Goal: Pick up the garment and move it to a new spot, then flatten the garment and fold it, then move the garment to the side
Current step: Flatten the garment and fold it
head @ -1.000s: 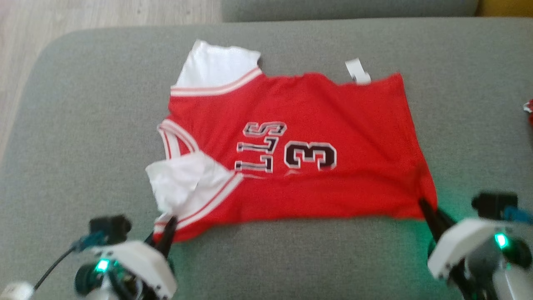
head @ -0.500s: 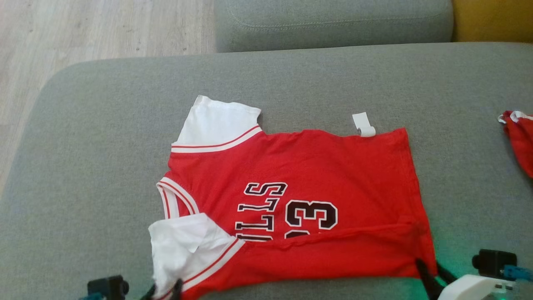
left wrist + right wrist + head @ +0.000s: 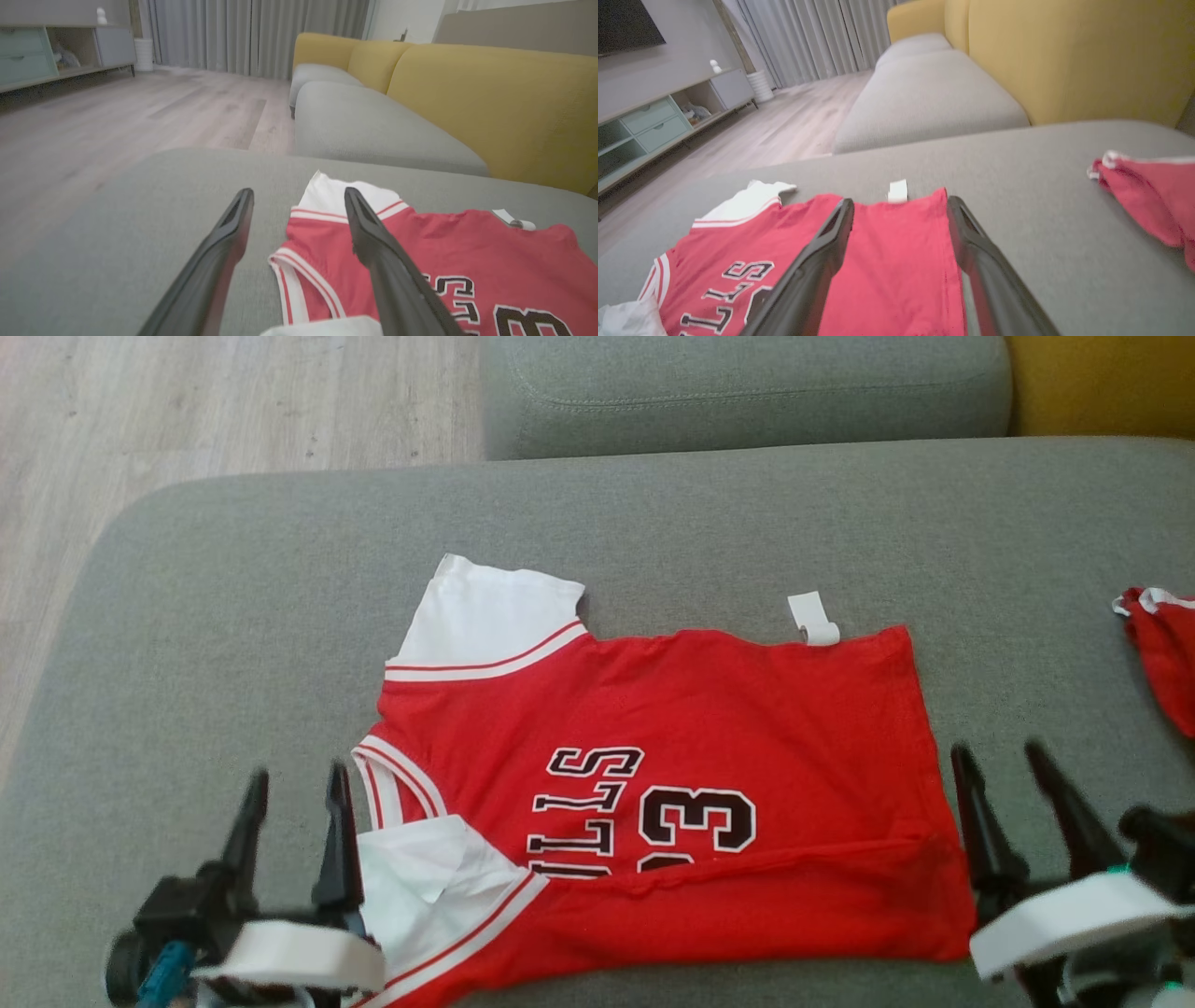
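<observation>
The garment [image 3: 681,728] is a red jersey with white sleeves and black lettering. It lies on the grey sofa cushion [image 3: 233,616] with its neck to the left. Its near edge is folded over into a low ridge. My left gripper [image 3: 294,784] stands open above the cushion at the jersey's collar end, its fingers empty. In the left wrist view the jersey [image 3: 444,252] lies to the right of the spread fingers [image 3: 369,233]. At the hem corner my right gripper [image 3: 999,761] is open too, holding nothing. The right wrist view looks over the jersey's hem [image 3: 901,252].
A second red cloth [image 3: 1162,649] lies at the cushion's right edge. A further grey seat [image 3: 747,392] and a yellow backrest [image 3: 1102,383] are beyond. Wooden floor [image 3: 187,411] lies off the cushion's left side. The cushion's edge curves away at the left.
Both grippers have let go of the jersey's near corners, opened and lifted off it. The camera tilted up, so the jersey sits lower in the picture. The near edge now lies folded over.
</observation>
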Robot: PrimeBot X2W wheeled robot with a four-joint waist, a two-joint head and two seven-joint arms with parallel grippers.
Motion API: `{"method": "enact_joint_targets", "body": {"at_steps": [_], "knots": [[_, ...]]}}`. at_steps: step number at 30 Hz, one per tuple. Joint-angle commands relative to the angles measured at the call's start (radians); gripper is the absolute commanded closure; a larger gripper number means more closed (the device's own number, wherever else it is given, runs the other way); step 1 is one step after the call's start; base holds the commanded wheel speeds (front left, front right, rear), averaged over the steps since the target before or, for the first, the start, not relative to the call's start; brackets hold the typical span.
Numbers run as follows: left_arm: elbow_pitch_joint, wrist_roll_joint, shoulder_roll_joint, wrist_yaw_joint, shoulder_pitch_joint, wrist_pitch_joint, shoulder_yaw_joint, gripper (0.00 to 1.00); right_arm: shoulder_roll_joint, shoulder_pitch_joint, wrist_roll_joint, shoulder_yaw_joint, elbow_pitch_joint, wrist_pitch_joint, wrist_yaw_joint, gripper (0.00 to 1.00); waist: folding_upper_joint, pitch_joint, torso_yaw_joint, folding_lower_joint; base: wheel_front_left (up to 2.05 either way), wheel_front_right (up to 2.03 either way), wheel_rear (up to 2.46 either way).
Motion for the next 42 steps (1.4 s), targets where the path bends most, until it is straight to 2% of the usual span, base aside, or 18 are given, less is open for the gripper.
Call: {"method": "enact_joint_targets", "body": {"at_steps": [1, 4, 7, 12, 17, 21, 22, 27, 32, 37, 42], "knots": [[-0.050, 0.042, 0.016, 0.016, -0.067, -0.042, 0.041, 0.00, -0.006, -0.060, -0.023, 0.029, -0.080, -0.019, -0.001, 0.00, 0.0000, -0.001, -0.001, 0.0000, 0.00, 0.00, 0.00], [-0.064, 0.109, 0.039, 0.043, -0.091, -0.064, 0.034, 0.00, -0.001, -0.067, -0.045, 0.037, -0.141, -0.018, -0.001, 0.00, 0.0000, -0.001, -0.006, 0.0000, 0.00, 0.00, 0.00], [-0.076, 0.128, 0.043, 0.055, -0.101, -0.057, 0.027, 0.00, 0.005, -0.069, -0.056, 0.038, -0.179, -0.009, -0.001, 0.00, 0.0000, 0.003, -0.010, 0.0000, 0.00, 0.00, 0.00], [-0.079, 0.135, 0.051, 0.057, -0.119, -0.028, 0.014, 0.00, 0.014, -0.079, -0.060, 0.034, -0.203, 0.007, -0.001, 0.00, 0.0000, 0.032, -0.017, 0.0000, 0.00, 0.00, 0.00], [-0.037, 0.098, 0.044, -0.001, -0.209, 0.003, -0.009, 0.00, 0.018, -0.100, -0.056, 0.031, -0.209, 0.013, -0.001, 0.00, 0.0000, 0.084, -0.017, 0.0000, 0.00, 0.00, 0.00], [0.047, 0.066, 0.033, -0.067, -0.366, 0.066, -0.039, 0.00, 0.020, -0.135, -0.058, 0.032, -0.216, 0.014, -0.001, 0.00, 0.0000, 0.155, -0.018, 0.0000, 0.00, 0.00, 0.00], [0.047, 0.066, 0.033, -0.067, -0.366, 0.066, -0.039, 0.00, 0.020, -0.135, -0.058, 0.032, -0.216, 0.014, -0.001, 0.00, 0.0000, 0.155, -0.018, 0.0000, 0.00, 0.00, 0.00], [0.221, 0.039, -0.002, -0.139, -0.595, 0.150, -0.078, 0.00, 0.021, -0.180, -0.063, 0.028, -0.215, 0.012, -0.001, 0.00, 0.0000, 0.237, -0.025, 0.0000, 0.00, 0.00, 0.00], [0.465, 0.023, -0.038, -0.204, -0.819, 0.224, -0.107, 0.00, 0.022, -0.224, -0.059, 0.038, -0.204, 0.006, -0.001, 0.00, 0.0000, 0.313, -0.043, 0.0000, 0.00, 0.00, 0.00], [0.711, 0.024, -0.053, -0.234, -0.988, 0.270, -0.124, 0.00, 0.023, -0.260, -0.054, 0.054, -0.187, 0.002, -0.001, 0.00, 0.0000, 0.379, -0.071, 0.0000, 0.00, 0.00, 0.00], [0.915, 0.036, -0.047, -0.239, -1.096, 0.302, -0.135, 0.00, 0.023, -0.283, -0.047, 0.065, -0.164, -0.004, -0.001, 0.00, 0.0000, 0.421, -0.094, 0.0000, 0.00, 0.00, 0.00]]}}
